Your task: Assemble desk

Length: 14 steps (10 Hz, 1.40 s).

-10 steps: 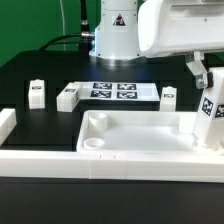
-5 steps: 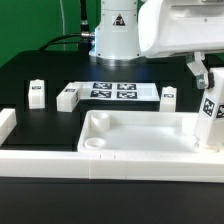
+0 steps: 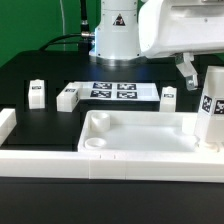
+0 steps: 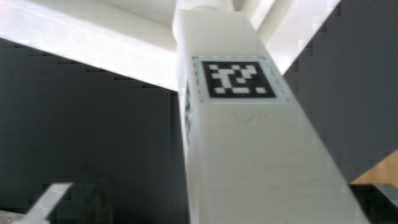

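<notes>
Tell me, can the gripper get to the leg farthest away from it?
Probably yes. That far leg sits alone on the black table, nothing above it. The gripper is at the upright leg.

Smooth white plastic tabletop [image 3: 140, 135], matt black table [image 3: 40, 125]

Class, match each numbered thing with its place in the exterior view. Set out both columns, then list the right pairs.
Things
1. tabletop
2. marker board
3. upright leg
4. border wall

Places
a. nearest the camera, running along the front
b. standing at the tabletop's end, on the exterior view's right
c. lying flat, behind the tabletop
d. just behind the border wall, rim upward

Pairs: 1-d, 2-c, 3-b, 4-a
</notes>
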Tool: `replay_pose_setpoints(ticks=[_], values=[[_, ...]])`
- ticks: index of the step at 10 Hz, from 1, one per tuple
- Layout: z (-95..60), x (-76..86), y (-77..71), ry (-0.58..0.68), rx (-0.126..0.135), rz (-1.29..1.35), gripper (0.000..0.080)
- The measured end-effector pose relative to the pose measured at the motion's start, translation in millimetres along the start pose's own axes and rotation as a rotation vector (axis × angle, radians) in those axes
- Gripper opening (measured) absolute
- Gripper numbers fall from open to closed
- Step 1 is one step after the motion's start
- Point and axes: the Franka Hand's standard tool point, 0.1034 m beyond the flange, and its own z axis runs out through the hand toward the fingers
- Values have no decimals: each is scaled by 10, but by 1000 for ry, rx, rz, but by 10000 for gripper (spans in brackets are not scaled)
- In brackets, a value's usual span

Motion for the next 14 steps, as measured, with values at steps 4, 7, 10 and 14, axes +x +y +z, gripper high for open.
replay_pose_setpoints(ticks=[4, 7, 10, 14], values=[[-84, 20, -11, 0, -2, -1, 648], [-195, 60, -3, -31, -1, -9, 648], [-175, -24, -64, -148, 24, -2, 648], [-133, 46, -105, -356, 67, 20, 648]])
